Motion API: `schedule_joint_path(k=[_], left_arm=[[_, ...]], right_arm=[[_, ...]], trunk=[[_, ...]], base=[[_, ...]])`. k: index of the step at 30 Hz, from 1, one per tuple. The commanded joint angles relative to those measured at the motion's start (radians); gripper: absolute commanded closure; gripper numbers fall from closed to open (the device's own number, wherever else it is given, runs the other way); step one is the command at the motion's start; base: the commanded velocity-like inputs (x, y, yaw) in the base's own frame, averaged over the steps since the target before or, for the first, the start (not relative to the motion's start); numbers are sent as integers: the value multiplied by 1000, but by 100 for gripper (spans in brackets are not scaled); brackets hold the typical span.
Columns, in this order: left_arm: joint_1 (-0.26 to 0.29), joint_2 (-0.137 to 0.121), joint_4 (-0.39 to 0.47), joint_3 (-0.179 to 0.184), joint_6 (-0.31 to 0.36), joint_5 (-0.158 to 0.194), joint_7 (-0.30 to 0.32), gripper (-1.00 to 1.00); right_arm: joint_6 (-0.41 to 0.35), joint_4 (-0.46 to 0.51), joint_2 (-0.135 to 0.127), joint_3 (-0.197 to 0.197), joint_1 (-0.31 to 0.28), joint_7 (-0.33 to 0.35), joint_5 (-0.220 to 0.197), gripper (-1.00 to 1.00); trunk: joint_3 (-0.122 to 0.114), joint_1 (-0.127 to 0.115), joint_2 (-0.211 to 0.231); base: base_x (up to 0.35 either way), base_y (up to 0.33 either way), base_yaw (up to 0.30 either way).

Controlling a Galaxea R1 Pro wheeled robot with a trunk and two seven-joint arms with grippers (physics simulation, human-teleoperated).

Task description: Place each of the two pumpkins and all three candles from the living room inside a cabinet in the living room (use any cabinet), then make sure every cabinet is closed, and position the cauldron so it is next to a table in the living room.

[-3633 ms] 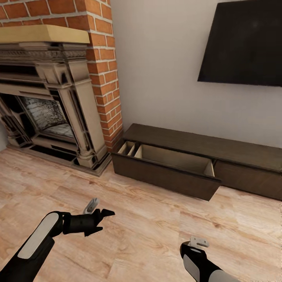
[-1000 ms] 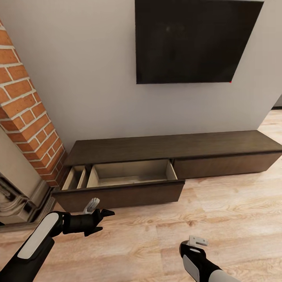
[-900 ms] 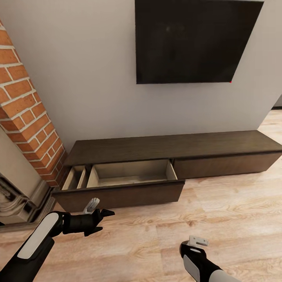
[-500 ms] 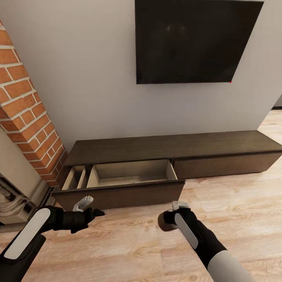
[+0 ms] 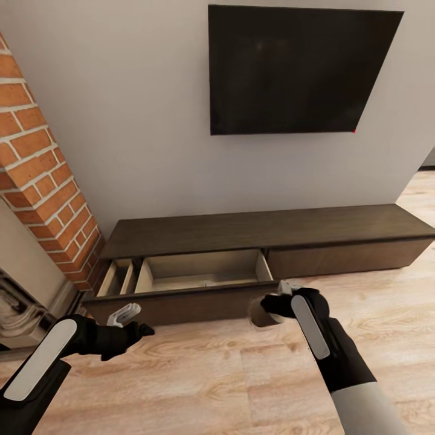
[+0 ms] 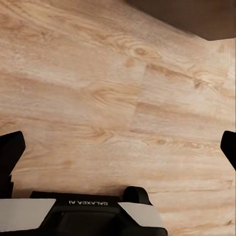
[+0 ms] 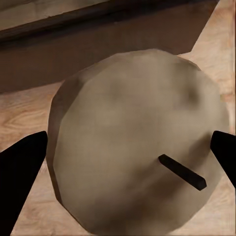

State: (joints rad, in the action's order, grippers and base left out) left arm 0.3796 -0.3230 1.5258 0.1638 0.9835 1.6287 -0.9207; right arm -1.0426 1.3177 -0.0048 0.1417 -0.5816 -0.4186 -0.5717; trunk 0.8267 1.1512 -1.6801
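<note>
Right end effector [image 5: 270, 309] raised in front of the open drawer [image 5: 202, 270] of the cabinet [image 5: 266, 229], clamped on a candle [image 5: 261, 314]. Candle a stubby tan-beige cylinder, seen in the head view just before the dark drawer front, near its right end, above the wooden floor [image 5: 211, 374]. In the right wrist view, candle [image 7: 140, 142] large between the two dark fingertips [image 7: 19, 172], its flat end toward the camera with a short dark wick [image 7: 182, 172] lying across it; drawer front [image 7: 98, 44] close beyond.

Left end effector [image 5: 134, 326] low at the left, over bare floor near the drawer's left corner, holding nothing. In the left wrist view, fingertips [image 6: 11, 152] spread wide apart over the planks [image 6: 118, 98], a dark corner of the cabinet [image 6: 187, 14] at the far edge.

Cabinet long and low against the pale wall [image 5: 133, 121], under a dark wall-mounted screen [image 5: 296, 66]. Left drawer pulled out, pale beige inside, split by a divider into a narrow left compartment [image 5: 118, 277] and a wide right one. Right drawer front [image 5: 347, 254] closed flush. Brick chimney column [image 5: 42, 181] at left, part of a fireplace surround [image 5: 24, 290] below it.
</note>
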Motion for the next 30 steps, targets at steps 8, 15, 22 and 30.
schedule_joint_path(k=[8, 15, 22, 30], left_arm=[[1, 20, 21, 23, 0, 9, -122, -100], [3, 27, 43, 25, -1, 9, -155, -100], [12, 22, 57, 20, -3, 9, -158, -100], [13, 50, 60, 24, -3, 10, -159, -100]], right_arm=[[5, 111, 19, 43, -3, -244, -9, 100], [33, 78, 43, 99, -4, -289, -4, 100], [45, 97, 46, 106, -4, -292, -6, 100], [47, 103, 46, 105, -4, -284, -12, 100]], trunk=[[-24, -31, 56], [-46, -58, 105], [-68, -84, 154], [-93, -115, 210]], base=[[0, 0, 0], [0, 0, 0], [0, 0, 0], [0, 0, 0]])
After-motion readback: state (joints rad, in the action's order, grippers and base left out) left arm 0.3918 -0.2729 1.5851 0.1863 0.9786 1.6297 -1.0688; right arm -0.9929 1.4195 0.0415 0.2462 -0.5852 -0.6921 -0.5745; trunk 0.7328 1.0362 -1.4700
